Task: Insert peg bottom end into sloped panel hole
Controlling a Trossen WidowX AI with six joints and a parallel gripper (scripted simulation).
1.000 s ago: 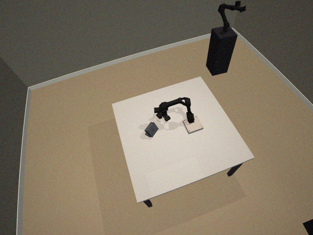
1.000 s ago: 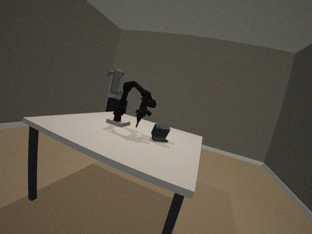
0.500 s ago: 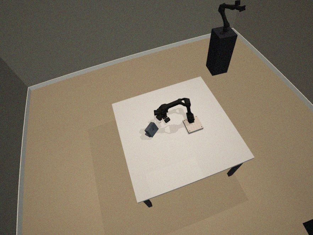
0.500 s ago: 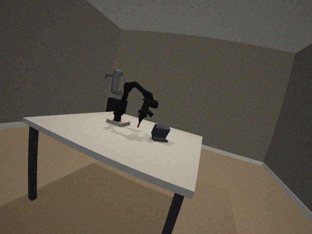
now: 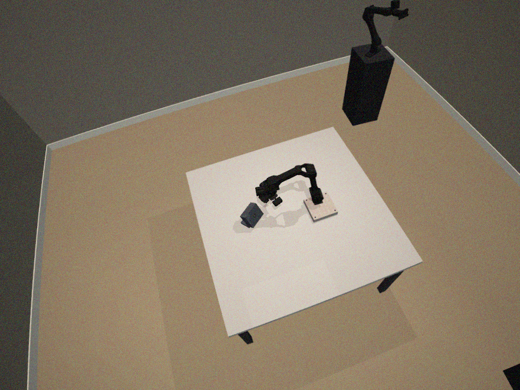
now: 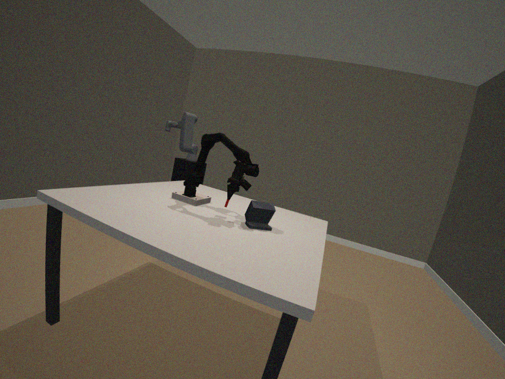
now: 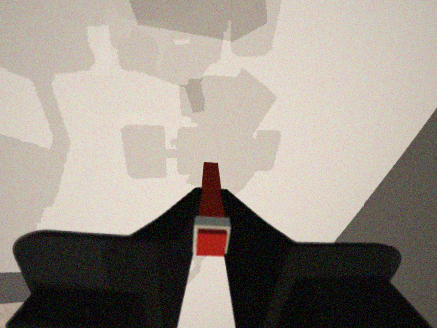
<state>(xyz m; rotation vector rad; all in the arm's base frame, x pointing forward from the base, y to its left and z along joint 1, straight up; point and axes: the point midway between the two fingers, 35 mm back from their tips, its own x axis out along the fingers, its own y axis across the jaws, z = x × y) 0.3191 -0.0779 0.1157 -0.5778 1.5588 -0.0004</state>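
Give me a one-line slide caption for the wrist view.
Gripper shut on the red square peg, held above the white table.

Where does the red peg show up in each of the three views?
Top: not visible, hidden beneath the gripper.
Exterior: red peg hangs from the gripper, left of the sloped panel.
Wrist: centre, clamped between the fingers.
Shared landmark: the white table.

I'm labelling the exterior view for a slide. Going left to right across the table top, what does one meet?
Robot base plate → red peg held in the gripper → sloped panel block.
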